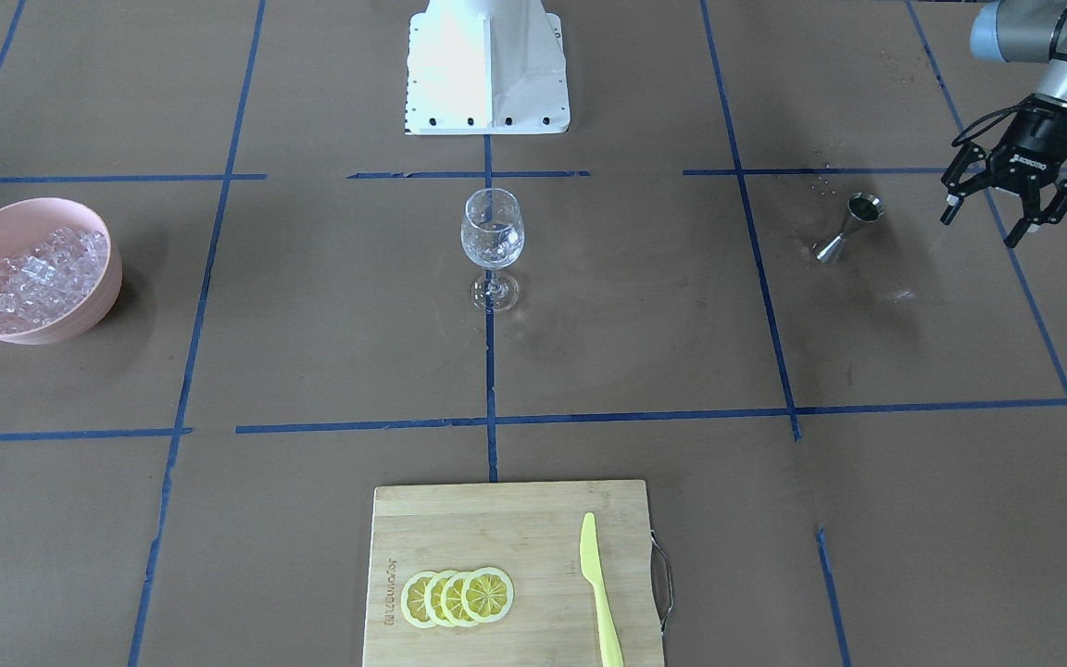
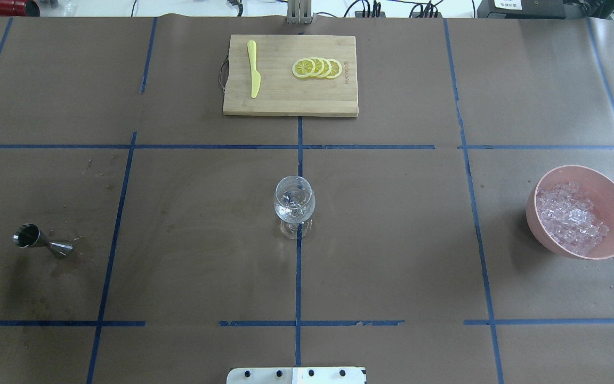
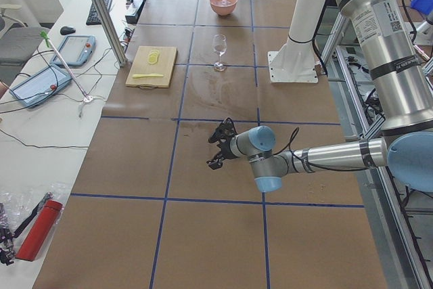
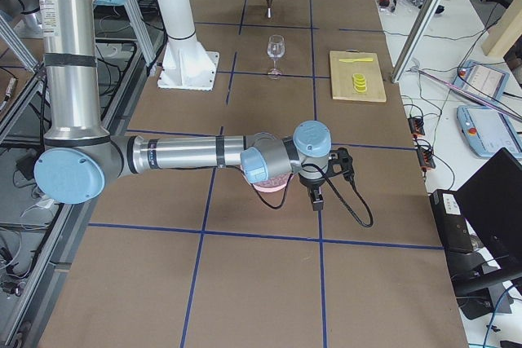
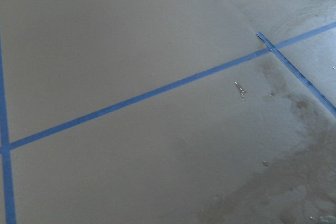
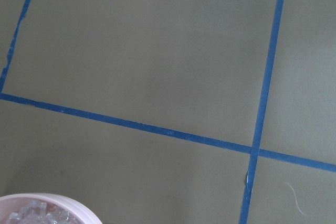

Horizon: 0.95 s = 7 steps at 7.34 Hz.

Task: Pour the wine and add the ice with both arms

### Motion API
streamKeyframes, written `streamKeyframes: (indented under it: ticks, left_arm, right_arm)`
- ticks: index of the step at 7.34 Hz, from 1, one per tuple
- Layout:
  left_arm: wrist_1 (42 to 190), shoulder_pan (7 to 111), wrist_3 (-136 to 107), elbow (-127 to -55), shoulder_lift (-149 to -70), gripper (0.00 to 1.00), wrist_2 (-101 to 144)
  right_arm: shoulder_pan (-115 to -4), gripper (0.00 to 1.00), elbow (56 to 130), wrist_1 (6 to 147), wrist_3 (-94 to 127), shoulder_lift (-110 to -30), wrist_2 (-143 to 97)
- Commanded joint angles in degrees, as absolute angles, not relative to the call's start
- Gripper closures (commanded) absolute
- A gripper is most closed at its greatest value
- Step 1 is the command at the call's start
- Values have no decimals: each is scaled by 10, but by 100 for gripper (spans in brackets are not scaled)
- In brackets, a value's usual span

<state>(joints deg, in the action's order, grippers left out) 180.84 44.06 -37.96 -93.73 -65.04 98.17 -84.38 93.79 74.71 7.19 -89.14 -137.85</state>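
The ice (image 1: pixel 43 278) lies heaped in the pink bowl (image 1: pixel 80 320) at the table end on the robot's right, well apart from the wine glass (image 1: pixel 493 232) in the middle. The cubes look small, hard and slippery, probably light, so a pinch on one may slip. The glass seems fragile, and I would take it at the stem. The left gripper (image 1: pixel 985 222) hangs open and empty near the metal measuring cup (image 1: pixel 848 227). The right gripper (image 4: pixel 318 195) is near the bowl, and it is open.

- Wine glass (image 2: pixel 294 205) — mid-table, in front of the pedestal (image 1: pixel 487 69).
- Bowl (image 2: pixel 613 194) on the robot's right, ice (image 2: pixel 571 216) in it.
- Jigger (image 2: pixel 40 242) on the robot's left, seemingly upright.
- Cutting board (image 2: pixel 285 101) beyond the glass — knife (image 2: pixel 253 69) on its left part, lemon slices (image 2: pixel 317 68) on its right.
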Motion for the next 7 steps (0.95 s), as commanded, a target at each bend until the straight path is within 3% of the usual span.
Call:
streamKeyframes:
  ticks: [1, 3, 7]
  left_arm:
    - [1866, 347, -355, -936, -635, 7, 913]
    - [1913, 316, -275, -936, -628, 1, 880]
    - [1903, 237, -333, -923, -635, 1, 858]
  right_arm:
    - [-844, 0, 942, 747, 73, -892, -1379]
    - [-844, 0, 942, 747, 73, -892, -1379]
    - [-844, 0, 947, 747, 73, -892, -1380]
